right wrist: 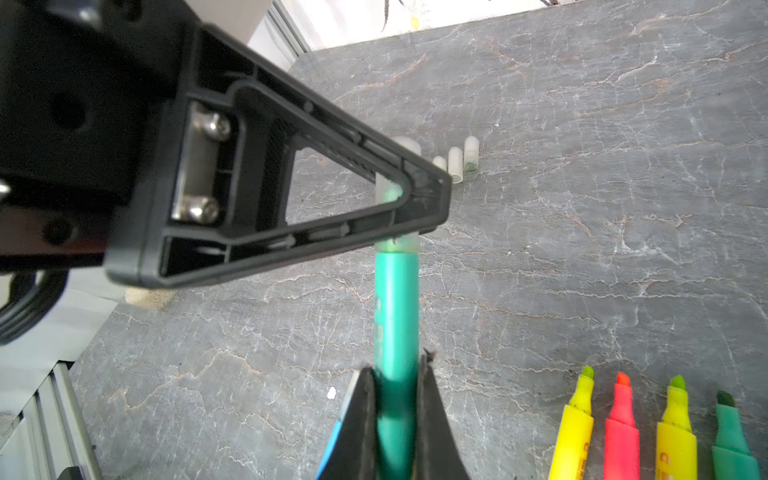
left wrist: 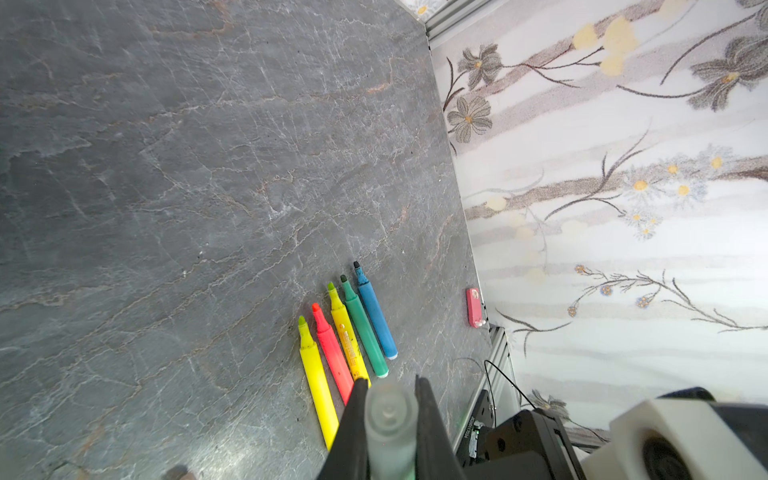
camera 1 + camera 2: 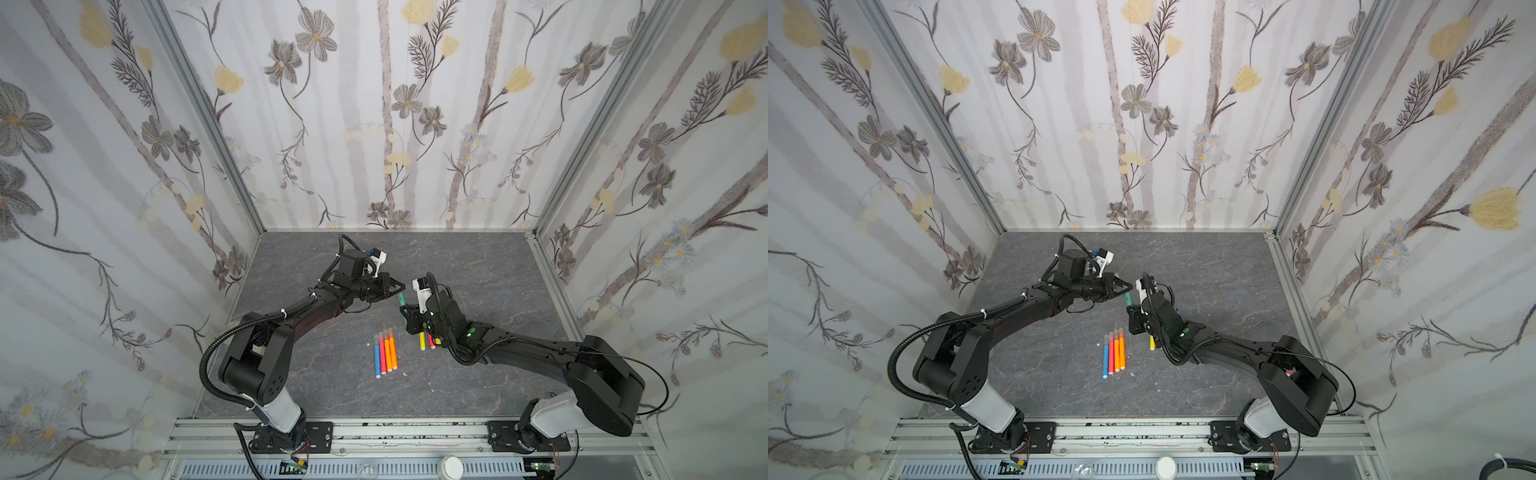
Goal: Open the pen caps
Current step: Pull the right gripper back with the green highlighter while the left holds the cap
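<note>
Item: green pen (image 3: 402, 300), held mid-air at centre of frame in both top views, above the surface (image 3: 498, 270). Right tool (image 1: 395, 374) clamped on its barrel; left tool (image 2: 390, 399) pinched tight on the cap (image 2: 388, 419). Long axis: near-vertical in a top view, capped end up-frame into left tool. Risks: smooth barrel sliding through the grip; cap slipping free, or popping off and rolling away

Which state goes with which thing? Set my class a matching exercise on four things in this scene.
Things:
1. teal pen
2. its cap
3. spare caps
4. orange pens

States:
A. lying capped in a row
B. clamped in the left hand
C. lying off the pens
D. clamped in the right hand

Pairs: 1-D, 2-B, 3-C, 4-A
</note>
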